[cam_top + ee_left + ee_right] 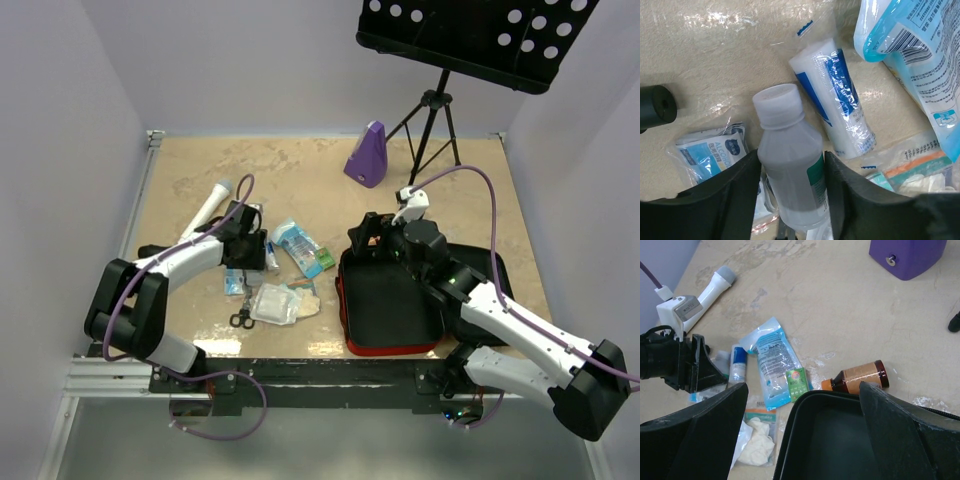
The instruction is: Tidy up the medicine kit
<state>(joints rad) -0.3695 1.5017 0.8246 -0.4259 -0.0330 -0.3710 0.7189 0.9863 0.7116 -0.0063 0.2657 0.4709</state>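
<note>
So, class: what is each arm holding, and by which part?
The left arm's jaws grip the white-capped bottle by its body. The right arm's jaws stand open, empty.

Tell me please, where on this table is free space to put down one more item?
Bare table lies between the microphone and the purple metronome. Inside the medicine kit, the visible black lining is bare too. It is crowded left of the kit, with packets and scissors.

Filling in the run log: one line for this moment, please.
medicine kit: open | left claw: straddling clear bottle, grip unconfirmed | right claw: open, empty, over kit's far rim
</note>
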